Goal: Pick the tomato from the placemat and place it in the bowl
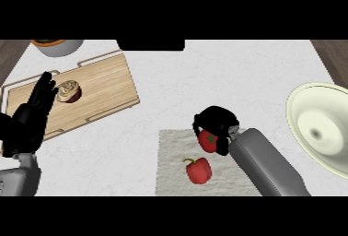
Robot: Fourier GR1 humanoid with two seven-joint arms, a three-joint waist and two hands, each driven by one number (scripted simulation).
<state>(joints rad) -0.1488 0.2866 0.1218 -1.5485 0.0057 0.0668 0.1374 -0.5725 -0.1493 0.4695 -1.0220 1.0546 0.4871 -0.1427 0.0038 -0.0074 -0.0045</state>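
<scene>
Tomato [206, 140] sits on the pale placemat [173, 159], near its upper right part, directly under the right hand [216, 119]. That black hand is bent down over the tomato with its fingers curled round the upper side, so only the lower part of the red fruit shows beneath them; it looks held, though whether it is lifted off the cloth cannot be told. The grey right forearm [268, 168] runs in from the lower right. A red bell pepper [198, 170] with a green stem lies on the same placemat, just below and slightly left of the tomato, apart from the hand. The cream bowl [319, 131] stands at the right edge, well apart from the tomato. The left hand [31, 115] rests open, fingers up, at the left edge over a wooden tray [102, 87].
</scene>
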